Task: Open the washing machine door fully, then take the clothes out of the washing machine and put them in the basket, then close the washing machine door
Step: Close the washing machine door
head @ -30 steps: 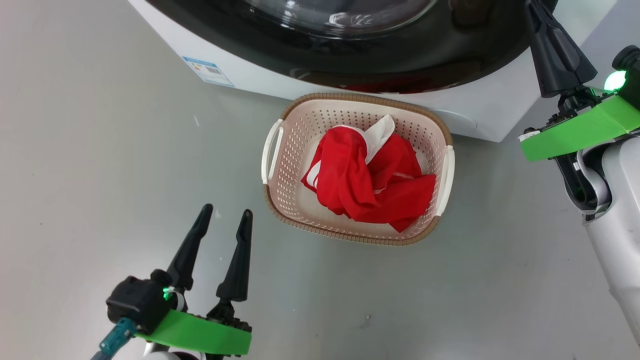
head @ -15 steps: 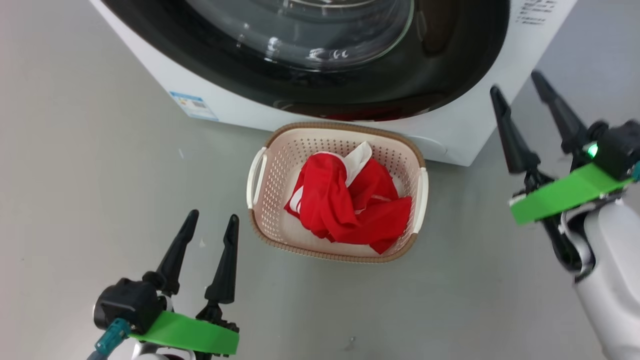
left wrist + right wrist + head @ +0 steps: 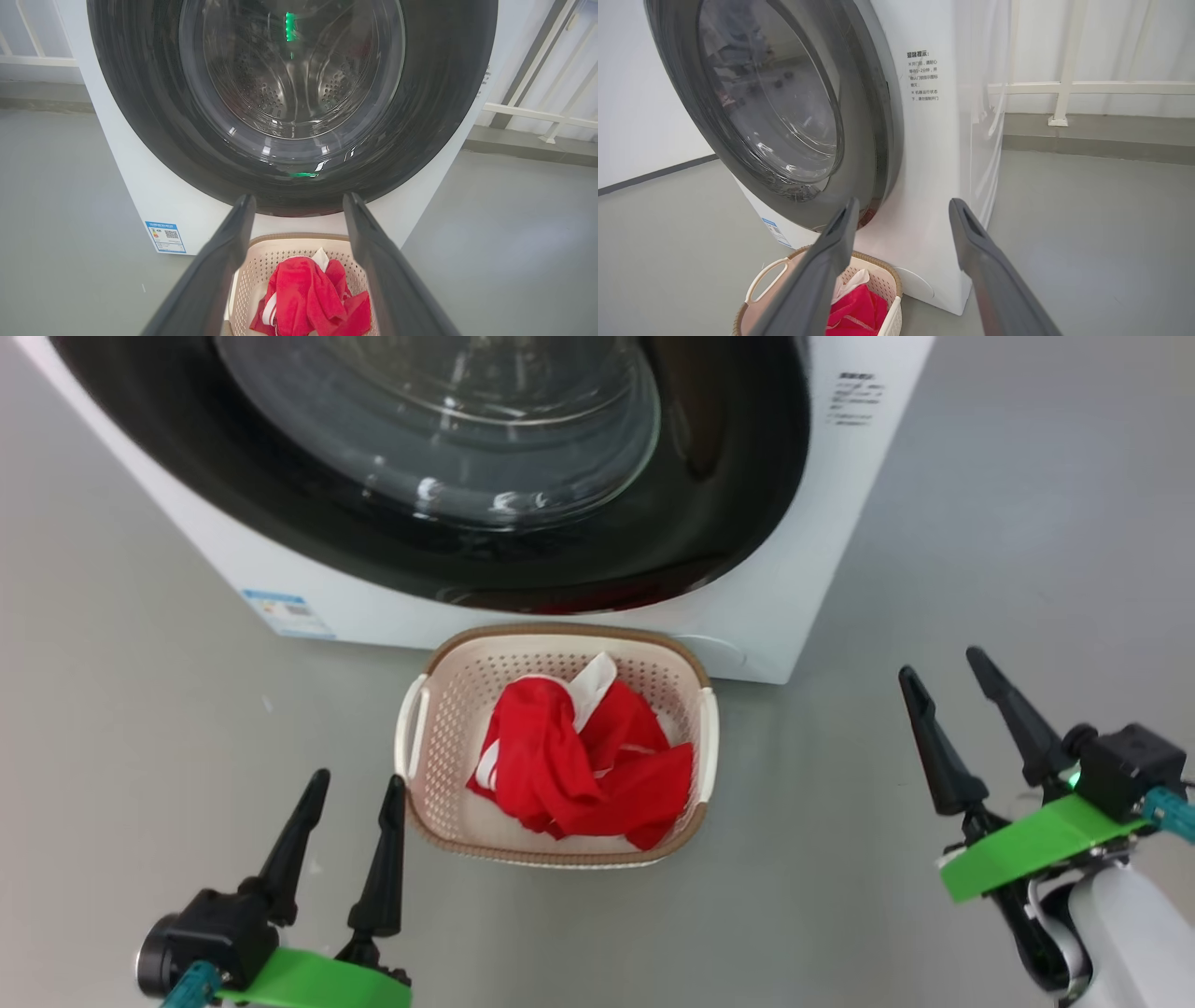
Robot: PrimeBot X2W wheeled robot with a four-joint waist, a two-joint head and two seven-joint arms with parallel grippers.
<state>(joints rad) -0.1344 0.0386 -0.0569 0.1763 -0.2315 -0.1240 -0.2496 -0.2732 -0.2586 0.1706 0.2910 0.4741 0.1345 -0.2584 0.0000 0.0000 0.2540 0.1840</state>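
Judging by how it lies, the washing machine door [image 3: 448,429] sits flat against the front of the washing machine [image 3: 794,569], ahead of both my hands and above their fingertips. Whether its latch has caught I cannot tell. The clothes [image 3: 579,770], red with white trim, lie bundled in the basket [image 3: 560,633]. It stands on the floor [image 3: 140,663] just before the machine's foot, between my two hands and slightly ahead of them. My left hand [image 3: 359,777] is released, fingers apart and holding nothing, near the basket's handle. My right hand [image 3: 938,661] is likewise spread and empty, well apart from the basket on its other side. If the door needs a last push, I'd press on the black rim rather than the bulging glass, push straight in, and keep my forearm above the basket so I don't knock it.
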